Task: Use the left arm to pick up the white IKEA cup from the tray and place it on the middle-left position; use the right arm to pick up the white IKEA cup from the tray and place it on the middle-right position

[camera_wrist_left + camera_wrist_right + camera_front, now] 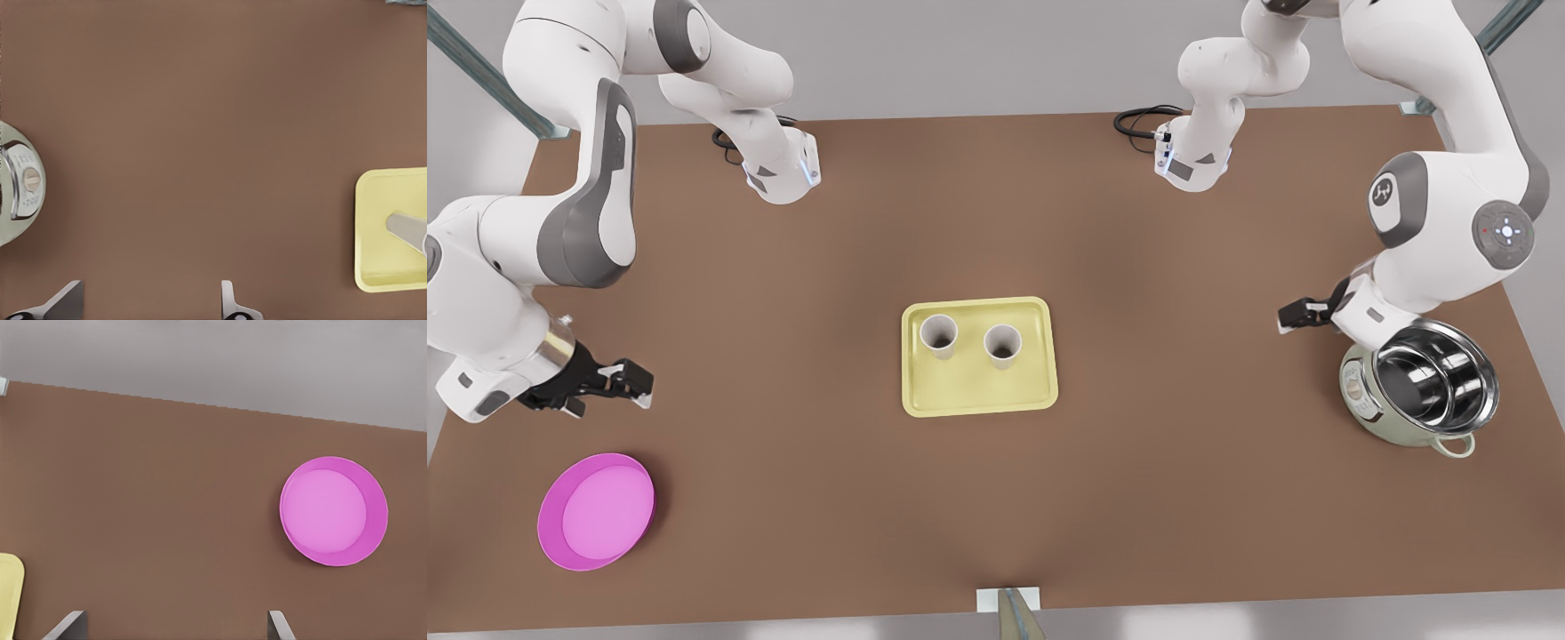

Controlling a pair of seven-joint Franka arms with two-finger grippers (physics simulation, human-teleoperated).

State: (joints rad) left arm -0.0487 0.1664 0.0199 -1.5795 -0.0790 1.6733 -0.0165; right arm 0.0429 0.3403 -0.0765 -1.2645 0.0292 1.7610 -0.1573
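— Two sets of fingers, both spread and empty?
— Yes. The right gripper (643,388) hovers behind the pink plate (596,511), the left gripper (1286,318) beside the rice cooker (1418,387).
— And the cups?
— Upright on the tray (978,400), mid-surface (996,222). One white cup (1002,345) lies at 3 o'clock from the left gripper, and the other white cup (939,336) at 8 o'clock from the right.

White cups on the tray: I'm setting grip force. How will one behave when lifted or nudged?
Probably light: each cup is small and looks empty. Likely rigid, smooth-walled, so maybe slippery. Taller than wide, standing upright on the tray, it could tip if nudged.
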